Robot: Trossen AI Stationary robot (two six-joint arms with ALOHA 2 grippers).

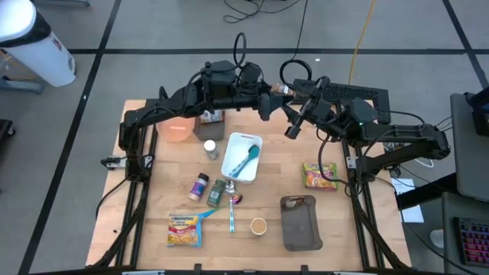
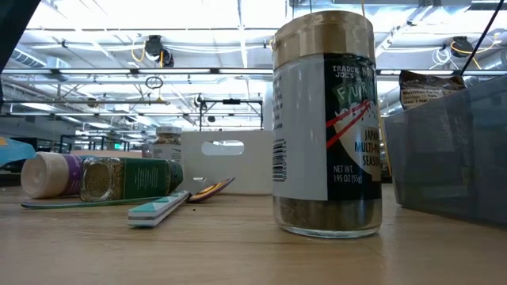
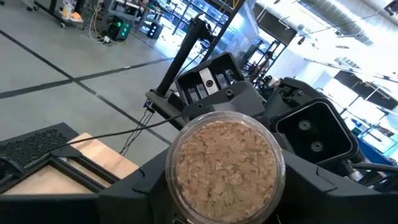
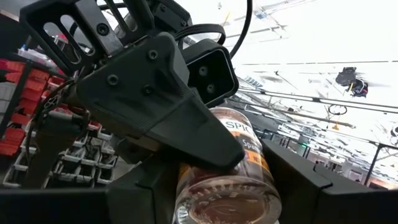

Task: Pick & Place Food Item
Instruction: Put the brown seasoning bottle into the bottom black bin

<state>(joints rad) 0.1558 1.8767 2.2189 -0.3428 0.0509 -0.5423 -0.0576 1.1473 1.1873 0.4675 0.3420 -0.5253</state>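
Seeing both grippers meet above the table's twelve o'clock edge, I have the spice jar (image 3: 225,163) between them: the right gripper (image 4: 217,186) grasps it, while the left gripper (image 3: 224,180) has its fingers around the jar's other end, grip uncertain

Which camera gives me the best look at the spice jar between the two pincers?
The left wrist view: the spice jar fills it end-on, contents visible. The right wrist view shows its label, partly blocked by the other pincer. The high view shows only a speck; the low view misses it.
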